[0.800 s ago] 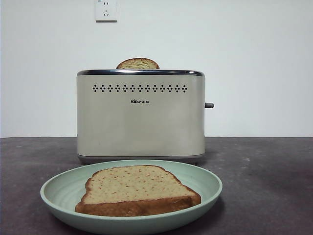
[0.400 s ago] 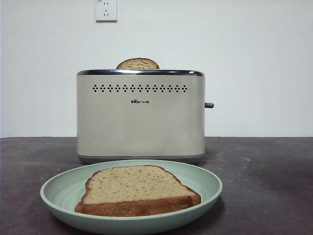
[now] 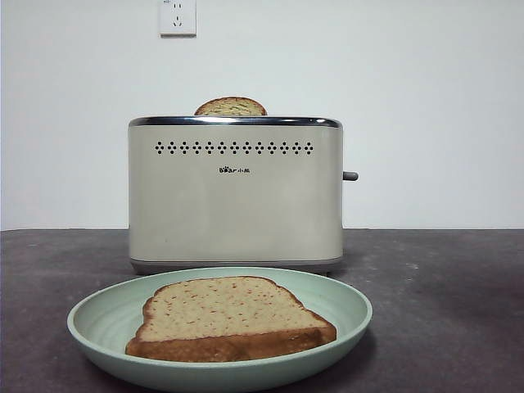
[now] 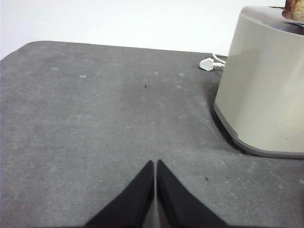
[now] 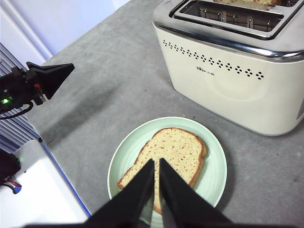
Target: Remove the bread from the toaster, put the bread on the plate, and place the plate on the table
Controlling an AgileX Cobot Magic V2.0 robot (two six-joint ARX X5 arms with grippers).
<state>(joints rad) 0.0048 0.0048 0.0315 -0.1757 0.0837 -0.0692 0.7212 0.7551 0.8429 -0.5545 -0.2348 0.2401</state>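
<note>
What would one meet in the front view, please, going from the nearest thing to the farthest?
plate with the bread lying flat on it → toaster → second slice poking from the toaster's top → wall socket.

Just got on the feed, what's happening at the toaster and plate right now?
Nothing is being handled. The bread lies flat on the plate, which rests on the table in front of the toaster. A second slice pokes out of the toaster's far slot. The right gripper is shut, above the plate, holding nothing. The left gripper is shut too, off beside the toaster over bare table.
</note>
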